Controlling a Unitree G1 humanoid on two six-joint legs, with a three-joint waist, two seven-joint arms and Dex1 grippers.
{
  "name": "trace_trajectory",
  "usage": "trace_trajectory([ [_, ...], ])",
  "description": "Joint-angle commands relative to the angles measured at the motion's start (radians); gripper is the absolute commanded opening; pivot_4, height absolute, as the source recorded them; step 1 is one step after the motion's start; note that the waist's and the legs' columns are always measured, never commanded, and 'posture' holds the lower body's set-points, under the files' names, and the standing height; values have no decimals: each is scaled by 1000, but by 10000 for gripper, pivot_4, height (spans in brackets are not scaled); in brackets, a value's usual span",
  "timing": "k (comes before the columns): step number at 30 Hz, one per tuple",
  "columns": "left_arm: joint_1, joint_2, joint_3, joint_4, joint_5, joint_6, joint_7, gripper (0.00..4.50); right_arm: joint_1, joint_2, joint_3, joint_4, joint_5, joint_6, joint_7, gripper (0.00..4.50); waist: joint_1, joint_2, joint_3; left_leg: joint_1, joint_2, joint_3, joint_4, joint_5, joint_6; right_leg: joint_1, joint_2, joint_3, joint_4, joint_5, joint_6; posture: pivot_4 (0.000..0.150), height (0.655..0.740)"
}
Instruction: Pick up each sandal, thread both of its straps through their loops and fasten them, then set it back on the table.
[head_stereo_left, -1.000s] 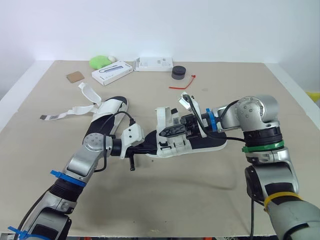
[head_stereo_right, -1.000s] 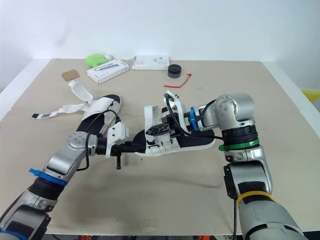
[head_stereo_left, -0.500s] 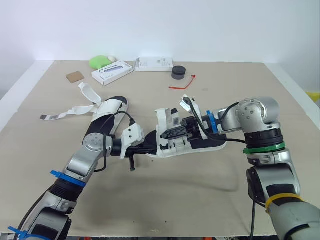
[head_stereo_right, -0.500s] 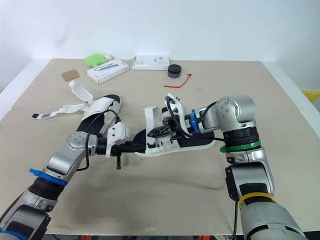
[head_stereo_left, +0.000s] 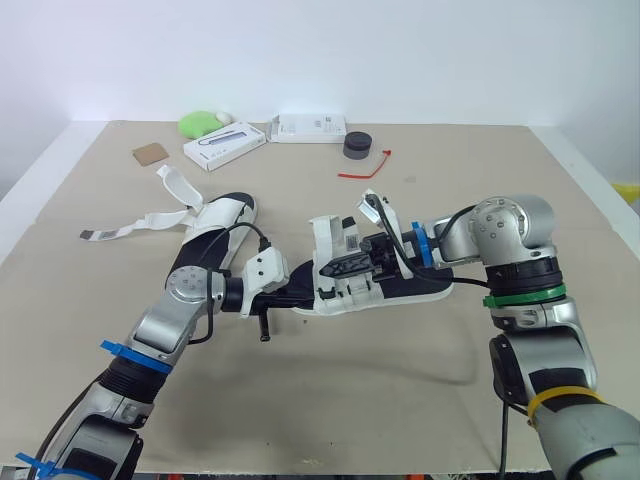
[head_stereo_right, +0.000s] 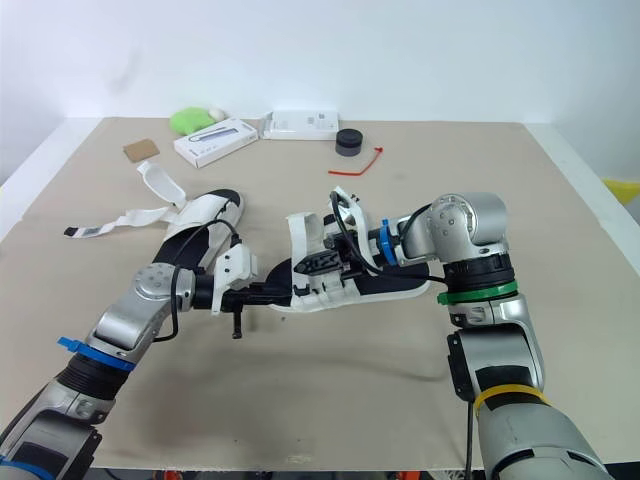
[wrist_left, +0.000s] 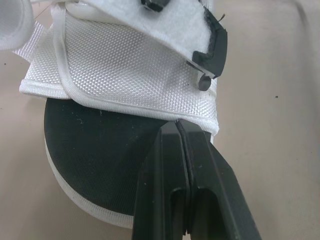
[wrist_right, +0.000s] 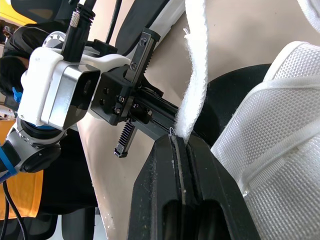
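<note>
- Sandal with white mesh straps and black footbed (head_stereo_left: 400, 285): at the middle of the beige worktop (head_stereo_left: 330, 400), lengthwise between the two arms. Its mesh flaps stand up, unfastened.
- Left gripper (wrist_left: 181, 125): at the sandal's end on the robot's left. Jaws are pressed together and lie over the black footbed, tips at the hem of the mesh upper. Whether anything is caught between them cannot be told.
- Right gripper (wrist_right: 178, 140): over the sandal's middle, reaching in from the right. Jaws are pinched on the white fuzzy strap (wrist_right: 196, 75), which rises from between the tips.
- Second white-and-black sandal (head_stereo_left: 218, 222): on the worktop to the left of the first and farther back. It is unfastened, with one long strap (head_stereo_left: 120, 230) trailing flat to the left.
- Far edge of the worktop, well apart from both sandals:
  - green soft lump (head_stereo_left: 200, 123)
  - long white box (head_stereo_left: 224, 146)
  - flat white box (head_stereo_left: 310, 128)
  - black round puck (head_stereo_left: 357, 146)
  - red cable tie (head_stereo_left: 365, 167)
  - brown cardboard square (head_stereo_left: 151, 154)
</note>
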Motion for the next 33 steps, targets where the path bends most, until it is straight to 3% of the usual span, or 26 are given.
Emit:
trace_trajectory([
  [1,9,8,-1,-8,4,3,-3,0,-43,-4,-40,-8,4,0,8,361,0,0,0,0,0,0,0,0,0,0,0,0,0,0,0,1500,7400],
  [33,8,5,-2,-4,5,2,-3,0,26,-21,-3,-29,52,2,-33,361,0,0,0,0,0,0,0,0,0,0,0,0,0,0,0,1500,7400],
])
